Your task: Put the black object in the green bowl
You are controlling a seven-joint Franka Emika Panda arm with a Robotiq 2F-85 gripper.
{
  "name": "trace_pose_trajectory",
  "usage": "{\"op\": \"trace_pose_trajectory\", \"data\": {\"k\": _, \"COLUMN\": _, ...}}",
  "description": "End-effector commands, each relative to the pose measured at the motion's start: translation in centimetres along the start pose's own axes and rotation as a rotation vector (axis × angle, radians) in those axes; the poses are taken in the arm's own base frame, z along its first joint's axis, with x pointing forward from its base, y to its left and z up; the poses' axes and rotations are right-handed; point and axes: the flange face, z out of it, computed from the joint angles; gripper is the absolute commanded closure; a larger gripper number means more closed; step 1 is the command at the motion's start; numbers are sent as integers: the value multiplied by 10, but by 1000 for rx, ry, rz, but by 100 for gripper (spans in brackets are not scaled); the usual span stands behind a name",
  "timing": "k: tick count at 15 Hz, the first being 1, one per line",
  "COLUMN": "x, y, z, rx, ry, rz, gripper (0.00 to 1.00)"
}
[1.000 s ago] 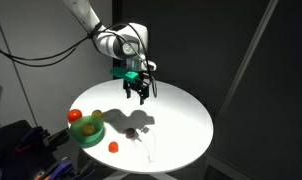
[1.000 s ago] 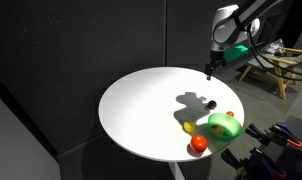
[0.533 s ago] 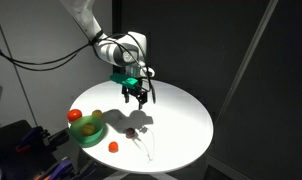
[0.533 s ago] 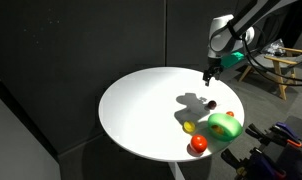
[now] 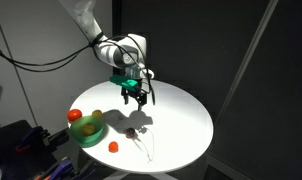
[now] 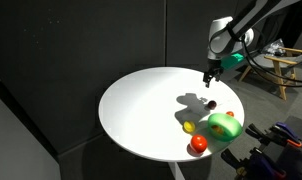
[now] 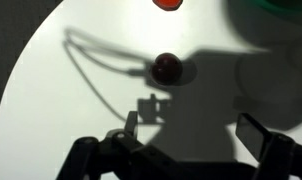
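The black object (image 7: 167,67) is a small dark roundish lump on the white table, inside the arm's shadow. It also shows in both exterior views (image 5: 131,131) (image 6: 212,104). The green bowl (image 5: 90,136) (image 6: 227,127) stands near the table's edge, and only its rim (image 7: 281,6) shows at the top right of the wrist view. My gripper (image 5: 134,96) (image 6: 208,75) (image 7: 191,130) is open and empty. It hangs well above the table, off to one side of the black object.
A small red-orange ball (image 5: 112,146) (image 7: 167,3) lies near the black object. A larger red ball (image 5: 74,116) (image 6: 198,144) and a yellow thing (image 5: 83,127) (image 6: 189,127) sit at the bowl. The round table (image 5: 181,120) has a close edge all around.
The gripper has come down slightly and stayed open. The objects have not moved.
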Motion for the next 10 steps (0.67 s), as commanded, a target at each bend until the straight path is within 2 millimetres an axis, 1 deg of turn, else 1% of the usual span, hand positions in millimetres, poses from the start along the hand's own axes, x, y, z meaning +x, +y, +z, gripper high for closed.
{"op": "trace_pose_trajectory", "data": {"k": 1, "x": 0, "y": 0, "z": 0, "rx": 0, "ry": -1, "rz": 0, "gripper": 0}}
{"op": "trace_pose_trajectory", "data": {"k": 4, "x": 0, "y": 0, "z": 0, "rx": 0, "ry": -1, "rz": 0, "gripper": 0}}
{"op": "trace_pose_trajectory", "data": {"k": 10, "x": -8, "y": -1, "z": 6, "rx": 8, "ry": 11, "rz": -3, "gripper": 0}}
